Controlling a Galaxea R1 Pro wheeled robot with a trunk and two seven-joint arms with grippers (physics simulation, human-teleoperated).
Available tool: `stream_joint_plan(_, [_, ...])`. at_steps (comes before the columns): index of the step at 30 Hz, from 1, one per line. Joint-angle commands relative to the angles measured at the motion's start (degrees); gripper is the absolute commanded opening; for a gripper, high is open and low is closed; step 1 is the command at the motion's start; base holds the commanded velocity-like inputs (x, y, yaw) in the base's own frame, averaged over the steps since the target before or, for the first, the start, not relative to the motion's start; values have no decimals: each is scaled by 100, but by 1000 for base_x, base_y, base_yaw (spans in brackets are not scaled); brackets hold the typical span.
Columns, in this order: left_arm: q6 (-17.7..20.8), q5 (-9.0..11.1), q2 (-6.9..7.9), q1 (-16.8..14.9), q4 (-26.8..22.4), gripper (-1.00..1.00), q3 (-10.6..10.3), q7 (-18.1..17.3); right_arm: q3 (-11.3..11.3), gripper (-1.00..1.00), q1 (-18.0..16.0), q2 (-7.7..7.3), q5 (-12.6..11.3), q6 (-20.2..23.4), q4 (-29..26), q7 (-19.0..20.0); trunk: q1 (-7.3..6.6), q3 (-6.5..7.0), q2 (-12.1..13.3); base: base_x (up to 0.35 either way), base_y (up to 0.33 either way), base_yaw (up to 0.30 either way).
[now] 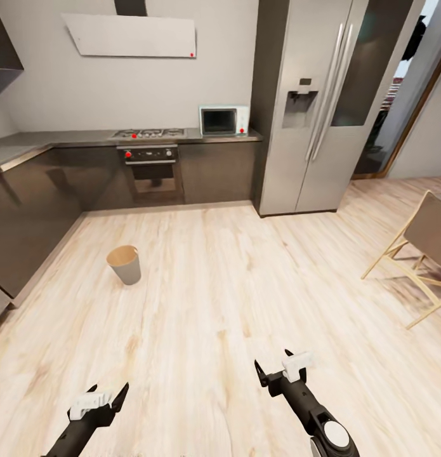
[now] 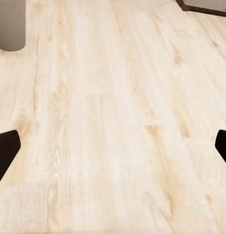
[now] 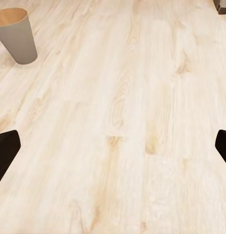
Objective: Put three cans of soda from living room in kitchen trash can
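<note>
The robot faced into the kitchen (image 1: 150, 171), where dark cabinets ran along the back wall and down the robot's left side under a grey worktop (image 1: 61, 137). A gas hob (image 1: 148, 133) sat in that worktop above a built-in oven (image 1: 149, 171), with a small white microwave (image 1: 224, 120) just beside it to the right and a pale extractor hood (image 1: 131, 35) on the wall above. A tall steel fridge (image 1: 322, 108) stood at the right end of the cabinets, and beyond it a doorway (image 1: 398, 95) opened to another room. Part of a light wooden chair (image 1: 418, 254) showed at the right edge. The tash can (image 1: 124, 264), a grey tapered bin with a brown inside, stood upright on the pale wood floor (image 1: 233, 292), left of centre, near the left-hand cabinets and well apart from both arms; the right wrist view also caught it (image 3: 16, 35), and the left wrist view showed a part of its grey wall (image 2: 10, 24). Low in the head view, the left gripper (image 1: 108, 394) and the right gripper (image 1: 273, 365) hung over bare floor, each with its dark fingers spread wide and nothing between them. In both wrist views the fingertips (image 2: 5, 151) (image 3: 6, 151) sat far apart at the frame edges, with only floorboards between.
</note>
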Motion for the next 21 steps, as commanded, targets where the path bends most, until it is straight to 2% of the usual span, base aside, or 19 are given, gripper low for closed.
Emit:
stream_joint_plan(1, [-2, 1, 0, 0, 4, 100, 0, -1, 0, 100, 0, 0, 0, 0, 0, 0, 0, -2, 0, 0, 0, 235])
stream_joint_plan(16, [-4, -3, 0, -1, 26, 100, -14, -6, 24, 100, 0, 0, 0, 2, 1, 0, 0, -37, 0, 3, 0, 235])
stream_joint_plan(21, [4, 2, 4, -1, 29, 100, -21, -11, 31, 100, 0, 0, 0, 2, 1, 5, 0, -49, 0, 167, 0, 150])
